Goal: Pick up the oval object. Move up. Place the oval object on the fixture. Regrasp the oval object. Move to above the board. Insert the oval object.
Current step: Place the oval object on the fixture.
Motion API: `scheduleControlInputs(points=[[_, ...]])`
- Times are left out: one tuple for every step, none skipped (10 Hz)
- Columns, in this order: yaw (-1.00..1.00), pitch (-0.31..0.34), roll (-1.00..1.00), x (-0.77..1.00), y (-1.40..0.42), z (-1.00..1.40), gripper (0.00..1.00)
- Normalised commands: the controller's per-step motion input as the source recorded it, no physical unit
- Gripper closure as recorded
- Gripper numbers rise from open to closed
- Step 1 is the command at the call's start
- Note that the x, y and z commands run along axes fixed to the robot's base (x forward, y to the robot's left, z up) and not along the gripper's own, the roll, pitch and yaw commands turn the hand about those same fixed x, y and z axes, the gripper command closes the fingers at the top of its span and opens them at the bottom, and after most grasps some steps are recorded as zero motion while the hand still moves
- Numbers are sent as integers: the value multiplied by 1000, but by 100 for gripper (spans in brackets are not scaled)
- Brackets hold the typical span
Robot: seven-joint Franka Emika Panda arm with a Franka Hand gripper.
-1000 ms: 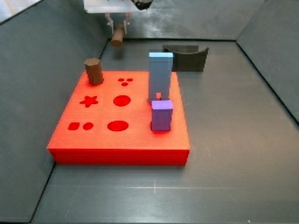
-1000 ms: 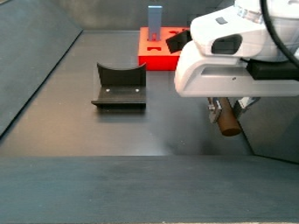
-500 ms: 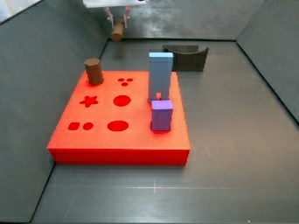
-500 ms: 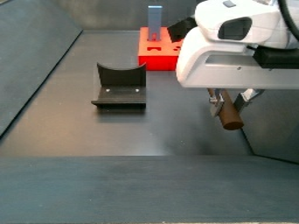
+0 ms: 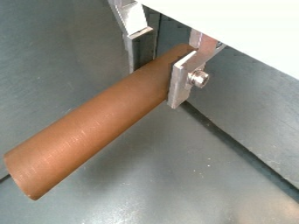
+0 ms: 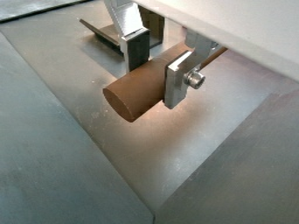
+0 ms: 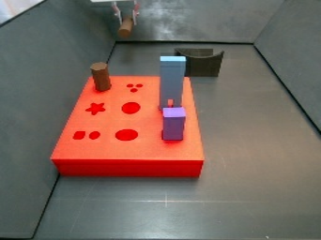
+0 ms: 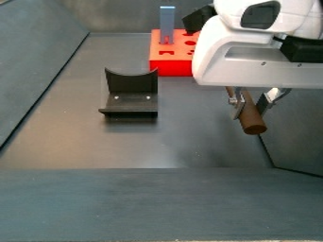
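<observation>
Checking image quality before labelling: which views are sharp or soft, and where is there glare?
Both wrist views: oval object sharp in the claw. Side views: claw cropped and soft; white arm housing bright, floor softly glossy.

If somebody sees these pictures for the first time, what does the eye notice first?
The gripper, raised above the grey floor, has its jaws shut on the oval object, a long brown peg. Next comes the bright red board with a tall blue block, and the dark fixture standing apart.

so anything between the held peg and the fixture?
Nothing visible. The gripper holds the peg above bare floor, off to one side of the fixture; the floor between them is bare.
</observation>
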Motion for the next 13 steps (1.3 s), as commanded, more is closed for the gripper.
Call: scheduleControlInputs(points=[[28, 169, 112, -27, -15, 1000, 100], [31, 171, 115, -29, -17, 1000, 100], [28, 162, 105, -32, -18, 1000, 100], [23, 151, 99, -34, -13, 1000, 100], [21, 142, 91, -37, -15, 1000, 100], [20, 137, 91, -39, -13, 1000, 100], [20, 137, 100, -40, -14, 1000, 100], [23, 135, 104, -40, -16, 1000, 100], [24, 134, 106, -42, -15, 1000, 100], [24, 135, 112, -44, -15, 1000, 100], [25, 131, 112, -40, -18, 958, 100], [24, 121, 107, -36, -11, 869, 100], [24, 120, 101, -37, -11, 821, 100]])
